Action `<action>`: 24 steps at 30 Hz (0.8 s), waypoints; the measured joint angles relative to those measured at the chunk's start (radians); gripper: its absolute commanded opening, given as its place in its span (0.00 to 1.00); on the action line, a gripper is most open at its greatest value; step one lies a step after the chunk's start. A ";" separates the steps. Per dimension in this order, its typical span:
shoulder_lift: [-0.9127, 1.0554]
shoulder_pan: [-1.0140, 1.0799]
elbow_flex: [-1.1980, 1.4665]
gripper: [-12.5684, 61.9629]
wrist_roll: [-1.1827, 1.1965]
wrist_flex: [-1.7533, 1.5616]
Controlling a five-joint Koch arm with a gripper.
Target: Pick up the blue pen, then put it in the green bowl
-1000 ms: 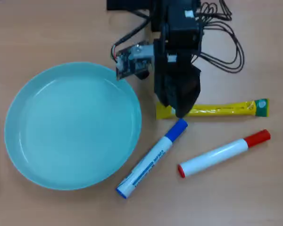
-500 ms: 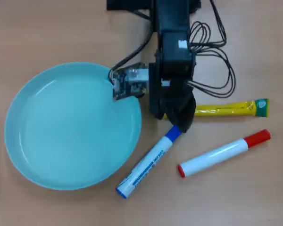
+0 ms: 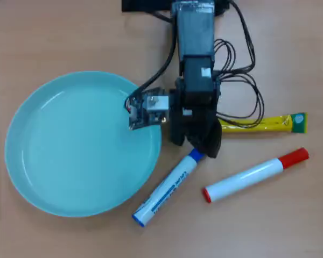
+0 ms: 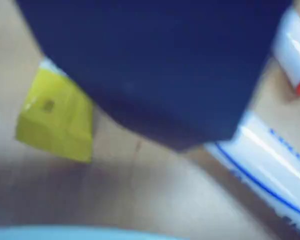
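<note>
Blue pen (image 3: 166, 187) label – print blurred (unreadable) – nothing legible.

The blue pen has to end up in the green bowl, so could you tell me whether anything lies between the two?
Nothing visible does. In the overhead view the blue pen lies on the table just right of the green bowl, beside its rim. The red-capped marker and yellow sachet sit on the pen's far side.
</note>
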 measured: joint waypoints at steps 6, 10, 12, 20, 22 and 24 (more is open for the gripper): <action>-0.017 0.000 -0.003 0.62 0.000 0.000; -0.034 0.000 -0.003 0.62 0.000 0.000; -0.055 -0.006 -0.021 0.64 -0.002 0.000; -0.087 0.000 -0.040 0.72 0.000 -0.002; -0.098 0.000 -0.040 0.72 0.000 -0.003; -0.118 0.000 -0.040 0.72 0.000 -0.003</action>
